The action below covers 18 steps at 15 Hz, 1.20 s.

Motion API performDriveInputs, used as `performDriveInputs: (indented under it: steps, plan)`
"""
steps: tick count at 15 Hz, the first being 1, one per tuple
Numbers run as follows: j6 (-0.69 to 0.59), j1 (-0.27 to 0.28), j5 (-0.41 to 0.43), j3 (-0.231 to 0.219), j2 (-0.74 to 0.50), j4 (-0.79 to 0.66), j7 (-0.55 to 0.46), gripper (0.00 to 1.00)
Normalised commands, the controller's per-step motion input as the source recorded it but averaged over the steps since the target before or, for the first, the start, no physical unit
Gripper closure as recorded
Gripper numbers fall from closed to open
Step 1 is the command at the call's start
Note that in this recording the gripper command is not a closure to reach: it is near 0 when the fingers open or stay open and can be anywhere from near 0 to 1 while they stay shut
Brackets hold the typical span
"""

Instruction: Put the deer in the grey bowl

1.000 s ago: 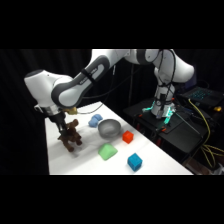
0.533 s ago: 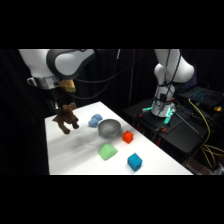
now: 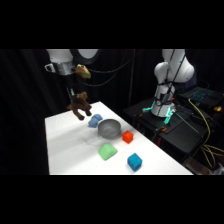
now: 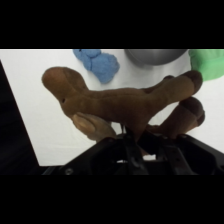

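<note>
Deer (image 3: 80,106) aloft, clear of the table (image 3: 65,145), dangling under the gripper (image 3: 73,93) near the far-left end — carry step in hand, judged by the gap to the grey bowl (image 3: 109,129), which sits just beyond a light blue object (image 3: 94,120). Clenched on the toy's midsection in the wrist view (image 4: 120,107), jaws holding from below the frame, limbs splayed to the right. Next, probably: across to a spot above the bowl's rim, then down and release — centred well, since toy roughly as wide as bowl.
</note>
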Motion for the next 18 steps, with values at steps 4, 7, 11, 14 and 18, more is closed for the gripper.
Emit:
performDriveInputs:
  steps: [4, 7, 11, 14, 18]
  plan:
    - [0.38, 0.048, -0.126, -0.028, -0.62, -0.99, 0.17, 0.31]
    - [0.41, 0.052, -0.11, -0.005, -0.64, -0.99, 0.18, 0.31]
    - [0.35, 0.026, -0.13, 0.004, -0.58, -0.78, 0.15, 0.31]
    - [0.55, -0.019, -0.064, 0.005, -0.27, -0.44, 0.04, 0.31]
    - [0.57, -0.004, 0.01, 0.024, 0.1, -0.1, 0.05, 0.31]
